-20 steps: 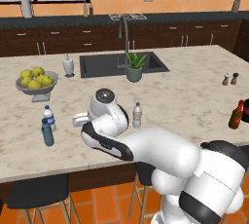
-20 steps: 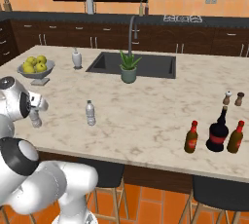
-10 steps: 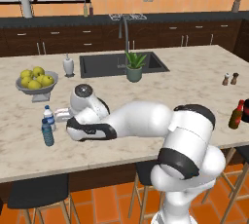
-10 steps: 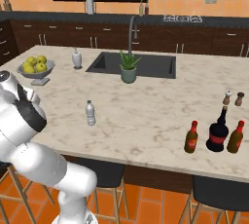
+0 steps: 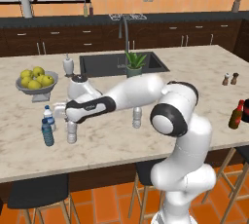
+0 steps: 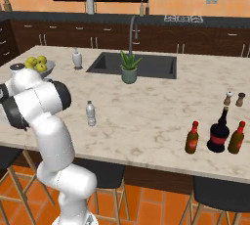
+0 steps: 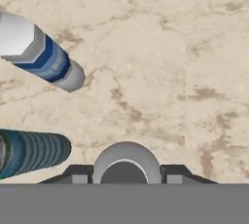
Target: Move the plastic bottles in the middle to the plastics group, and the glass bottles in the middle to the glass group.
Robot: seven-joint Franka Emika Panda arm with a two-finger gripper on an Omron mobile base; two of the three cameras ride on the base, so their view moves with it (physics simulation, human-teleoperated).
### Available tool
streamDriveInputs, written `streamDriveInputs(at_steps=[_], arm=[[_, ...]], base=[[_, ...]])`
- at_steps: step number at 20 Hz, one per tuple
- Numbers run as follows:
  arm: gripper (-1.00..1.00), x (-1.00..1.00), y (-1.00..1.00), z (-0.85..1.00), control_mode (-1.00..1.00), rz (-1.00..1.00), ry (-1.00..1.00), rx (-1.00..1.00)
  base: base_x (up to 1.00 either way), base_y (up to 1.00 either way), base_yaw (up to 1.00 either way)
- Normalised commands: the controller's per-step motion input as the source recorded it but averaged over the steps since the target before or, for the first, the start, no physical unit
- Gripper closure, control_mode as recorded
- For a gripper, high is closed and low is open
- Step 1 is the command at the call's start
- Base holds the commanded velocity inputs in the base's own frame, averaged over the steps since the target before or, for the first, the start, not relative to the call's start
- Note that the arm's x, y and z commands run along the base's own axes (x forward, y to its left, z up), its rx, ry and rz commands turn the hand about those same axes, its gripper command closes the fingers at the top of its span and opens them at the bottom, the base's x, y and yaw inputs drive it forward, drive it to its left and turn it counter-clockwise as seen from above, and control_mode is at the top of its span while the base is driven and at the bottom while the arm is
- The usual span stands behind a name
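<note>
- Held one clear water bottle (image 5: 72, 131) upright on the marble counter (image 5: 194, 96), under the gripper (image 5: 68, 117), at the left part of the island.
- Seen from the hand camera as a grey bottle top with a dark grey cap (image 7: 126, 162) between the two dark finger tips (image 7: 78, 173), both pressed against its sides: claw clamped on this bottle.
- Stood just beside the blue-tinted bottle (image 5: 47, 132) and the blue-labelled bottle (image 5: 48, 117), near but not touching, as far as could be told.
- Stood the second water bottle (image 6: 90, 113) alone in the middle of the counter, well apart from the first one.
- Stood three glass bottles at the right end: a brown bottle (image 6: 192, 138), a dark round bottle (image 6: 219, 131) and another brown bottle (image 6: 237, 138).
- Behind these, two small shakers (image 6: 233, 99).
- Farther back: fruit bowl (image 5: 36, 79), soap dispenser (image 5: 68, 65), plant (image 5: 134, 64) at the sink (image 5: 99, 65).
</note>
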Motion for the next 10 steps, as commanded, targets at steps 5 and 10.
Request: streamDriveInputs(at_steps=[5,10], arm=[[1.0,0.31,0.26,-0.16,-1.0,0.0,-0.02,0.0],[1.0,0.18,0.36,-0.26,-1.0,0.0,-0.02,0.0]], base=[[0.0,0.0,0.0],[0.0,0.0,0.0]])
